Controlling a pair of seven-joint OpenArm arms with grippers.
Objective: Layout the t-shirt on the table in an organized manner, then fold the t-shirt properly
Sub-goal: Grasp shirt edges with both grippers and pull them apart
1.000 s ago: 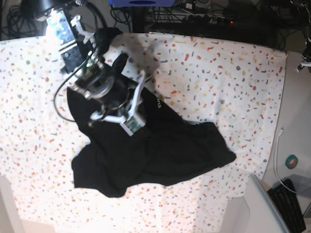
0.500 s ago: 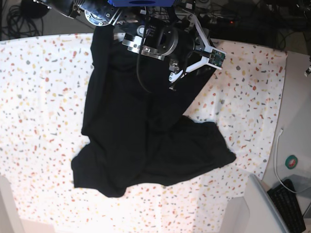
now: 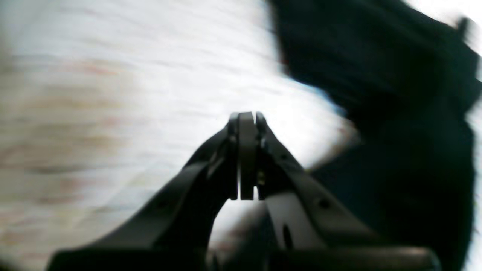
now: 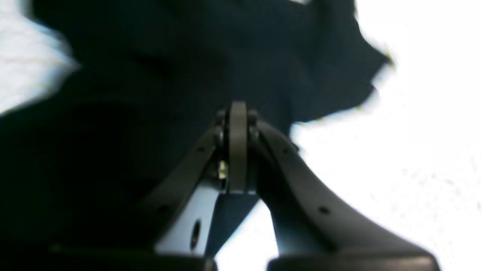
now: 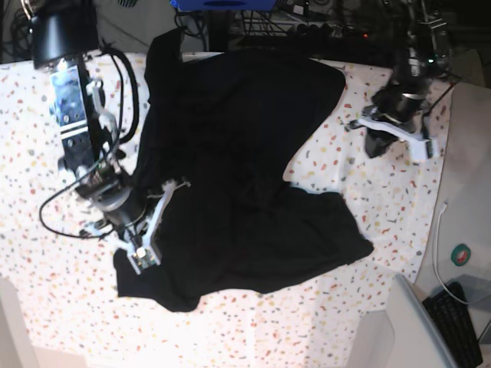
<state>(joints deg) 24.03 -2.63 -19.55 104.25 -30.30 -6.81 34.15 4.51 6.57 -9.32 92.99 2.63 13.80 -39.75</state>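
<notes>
The black t-shirt (image 5: 230, 169) lies spread on the speckled white table (image 5: 46, 307), from the far edge down to the near left; no print shows. My right gripper (image 4: 237, 109) is shut, with no cloth seen between the fingers, and hangs over the shirt (image 4: 150, 56). In the base view it (image 5: 149, 222) is at the shirt's left edge. My left gripper (image 3: 244, 116) is shut and empty over the bare table (image 3: 113, 94), with the shirt (image 3: 395, 113) to its right. In the base view it (image 5: 376, 138) is off the shirt's far right corner.
A plain grey surface (image 5: 468, 215) borders the table on the right, with a white cable (image 5: 437, 245) and a keyboard (image 5: 460, 314). Dark cables and equipment (image 5: 307, 23) run along the far edge.
The right-wrist arm has left the far edge. The right-wrist arm moved to the shirt's left edge, the left-wrist arm swung off to the right. The shirt's upper part now lies spread wider.
</notes>
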